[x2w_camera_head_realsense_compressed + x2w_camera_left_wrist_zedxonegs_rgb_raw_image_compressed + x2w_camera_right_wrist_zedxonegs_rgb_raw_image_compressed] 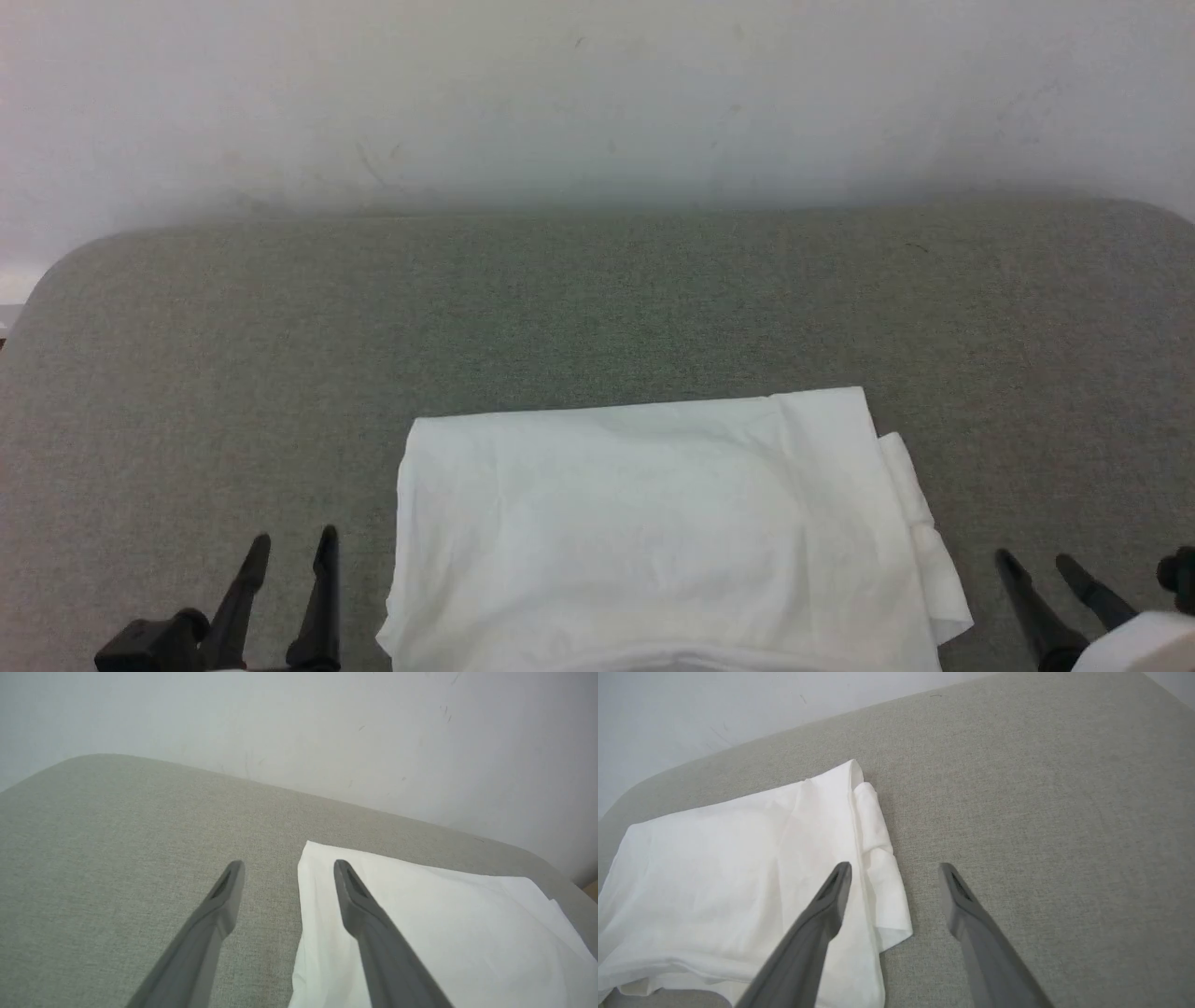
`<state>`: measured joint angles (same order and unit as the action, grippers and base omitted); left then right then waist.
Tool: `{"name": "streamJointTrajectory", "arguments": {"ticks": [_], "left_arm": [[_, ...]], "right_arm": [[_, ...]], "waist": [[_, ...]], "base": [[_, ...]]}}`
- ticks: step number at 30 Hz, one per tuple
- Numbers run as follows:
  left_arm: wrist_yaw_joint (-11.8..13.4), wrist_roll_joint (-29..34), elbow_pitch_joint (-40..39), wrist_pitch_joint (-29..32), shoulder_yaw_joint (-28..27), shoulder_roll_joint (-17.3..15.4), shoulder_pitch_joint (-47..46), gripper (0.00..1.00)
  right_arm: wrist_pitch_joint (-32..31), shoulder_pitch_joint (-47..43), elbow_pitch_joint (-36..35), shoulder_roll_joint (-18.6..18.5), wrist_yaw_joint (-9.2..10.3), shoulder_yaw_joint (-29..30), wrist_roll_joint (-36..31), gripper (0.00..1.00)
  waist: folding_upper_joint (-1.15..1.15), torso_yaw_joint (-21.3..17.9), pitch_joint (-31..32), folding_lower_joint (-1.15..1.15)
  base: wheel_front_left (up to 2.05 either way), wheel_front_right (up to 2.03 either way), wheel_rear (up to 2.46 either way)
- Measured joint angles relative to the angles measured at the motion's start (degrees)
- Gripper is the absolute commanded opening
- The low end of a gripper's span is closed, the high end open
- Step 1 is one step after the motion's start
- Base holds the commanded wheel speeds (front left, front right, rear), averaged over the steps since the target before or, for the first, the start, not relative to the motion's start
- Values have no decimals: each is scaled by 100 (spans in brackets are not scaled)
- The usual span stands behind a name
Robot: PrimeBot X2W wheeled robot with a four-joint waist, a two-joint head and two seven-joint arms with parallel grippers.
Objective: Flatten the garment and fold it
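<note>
Two grippers sit nearest the robot, one at each lower corner of the head view, and both stand with their jaws apart and nothing between them. The left gripper [292, 539] hangs low over the grey cloth surface just left of the garment, its dark fingers pointing away from the robot. In the left wrist view its fingers [219, 905] are spread wide, one over the grey surface and the other crossing in front of the white cloth's left border. The right gripper [1034, 558] is just right of the garment. In the right wrist view one of its fingers [822, 914] crosses the cloth's right side and the other is over the grey surface. I cannot tell whether any fingertip touches what lies under it. Between the two grippers lies the garment [653, 532], a white T-shirt folded into a rough rectangle, flat at the near middle of the surface, its near edge cut off by the bottom of the head view. Its top layer is smooth with faint creases, and along the right side a narrower lower layer pokes out in a rumpled strip that ends in a loose corner. Beyond it the grey fabric-covered surface [597, 308] runs on to a far edge with rounded corners. Farthest back stands a pale wall [597, 93] with a few faint scuffs.
</note>
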<state>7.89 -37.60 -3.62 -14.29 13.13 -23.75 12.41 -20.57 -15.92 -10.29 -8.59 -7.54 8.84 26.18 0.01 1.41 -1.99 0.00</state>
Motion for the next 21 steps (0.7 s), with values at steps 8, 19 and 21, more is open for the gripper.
{"name": "streamJointTrajectory", "arguments": {"ticks": [8, 19, 21], "left_arm": [[-267, 1089, -183, -44, -590, 635, -383, 100], [-586, 1944, -164, -44, -859, 1100, -459, 100], [-606, 2029, -160, -44, -910, 1139, -458, 100]], "right_arm": [[-821, 1025, 1158, -426, 0, -259, 297, 100], [-1291, 2152, 2835, -472, 1, -884, 481, 100], [-1503, 2278, 3011, -505, 3, -1002, 573, 100]], "waist": [[0, 268, -100, 0], [0, 559, -374, 0], [0, 594, -394, 0]], "base": [[0, 0, 0], [0, 0, 0], [0, 0, 0]]}}
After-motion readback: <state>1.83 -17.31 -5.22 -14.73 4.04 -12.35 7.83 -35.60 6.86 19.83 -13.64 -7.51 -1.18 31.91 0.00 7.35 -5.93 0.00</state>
